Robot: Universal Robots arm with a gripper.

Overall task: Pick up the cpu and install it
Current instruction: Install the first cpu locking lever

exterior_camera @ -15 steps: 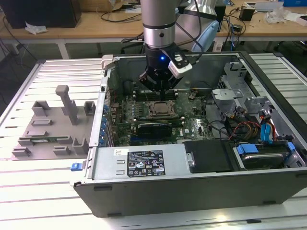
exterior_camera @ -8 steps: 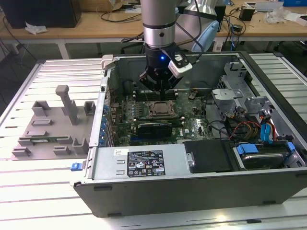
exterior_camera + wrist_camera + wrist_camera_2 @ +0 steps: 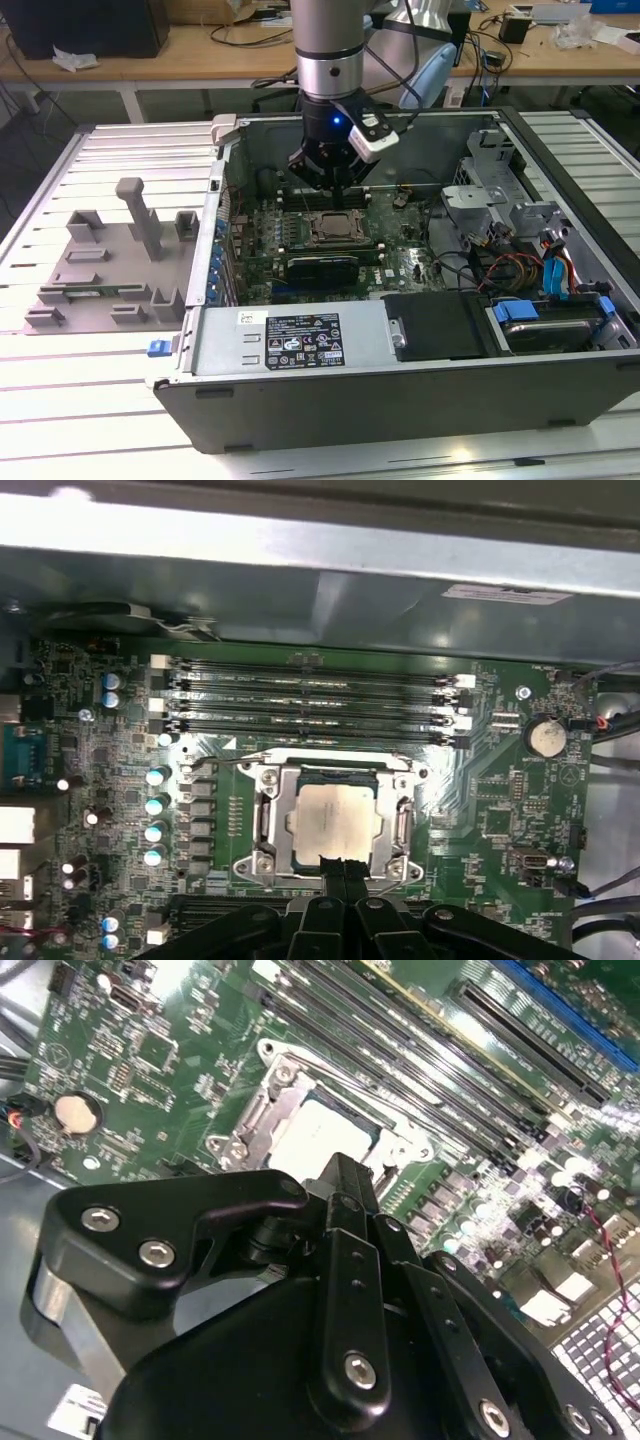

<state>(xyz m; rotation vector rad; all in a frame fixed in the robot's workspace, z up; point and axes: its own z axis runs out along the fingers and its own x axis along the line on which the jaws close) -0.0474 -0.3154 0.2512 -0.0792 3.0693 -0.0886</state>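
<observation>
Exterior view. You work on a pale bench of ribbed metal slats, which runs from the near edge to the far side and out to the exterior view's left and right. Beyond it, along the far side, you see a wooden-topped desk on white legs, with dark floor beneath. On that desk a black box stands at the exterior view's left, crumpled white paper lies just beside it, and loose cables lie toward the middle. The light is bright and even, and the near slats are palest.
</observation>
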